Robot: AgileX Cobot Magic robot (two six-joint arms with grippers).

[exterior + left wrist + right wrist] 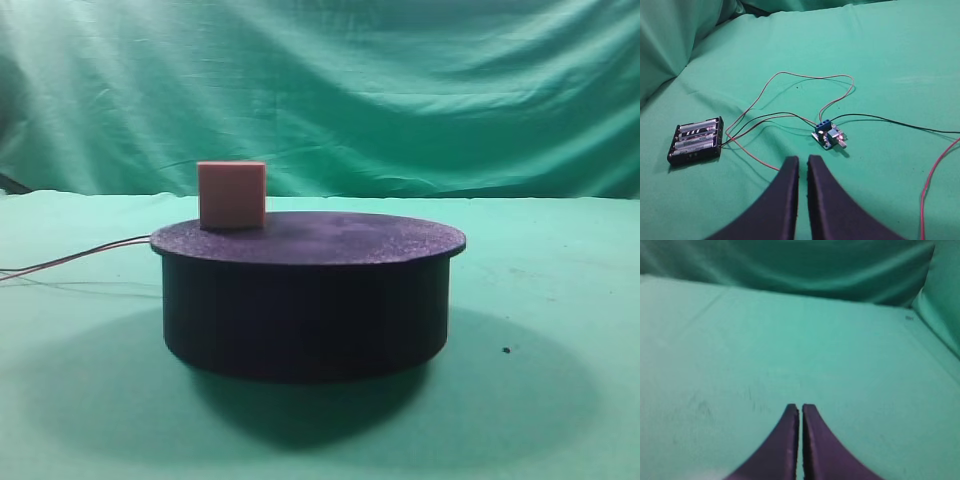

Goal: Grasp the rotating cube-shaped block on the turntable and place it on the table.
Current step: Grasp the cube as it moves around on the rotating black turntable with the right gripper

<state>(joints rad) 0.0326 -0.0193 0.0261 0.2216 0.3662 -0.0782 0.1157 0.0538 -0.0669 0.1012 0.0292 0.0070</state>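
- Nearest the left wrist camera, the left gripper (803, 161) hangs over the green surface (890, 60) with its two dark fingers (785, 195) drawn together, only a thin slit between the tips and nothing between them.
- Just beyond those tips lies a small blue circuit board (828, 134), with red and black wires (790, 76) looping from it to a black battery holder (696, 140) off to the left.
- At the right wrist camera, the right gripper (800, 409) is likewise clenched on nothing, hanging above bare green cloth.
- From the high view, the turntable (305, 310) stands in the middle of the surface, a low black drum with a speckled dark top.
- On that top, near its left rim, the cube-shaped block (231, 194) sits upright, one flat pinkish face toward the camera.
- Thin wires trail from the drum's left side across the cloth.
- Behind everything hangs a wrinkled green backdrop (400, 90).
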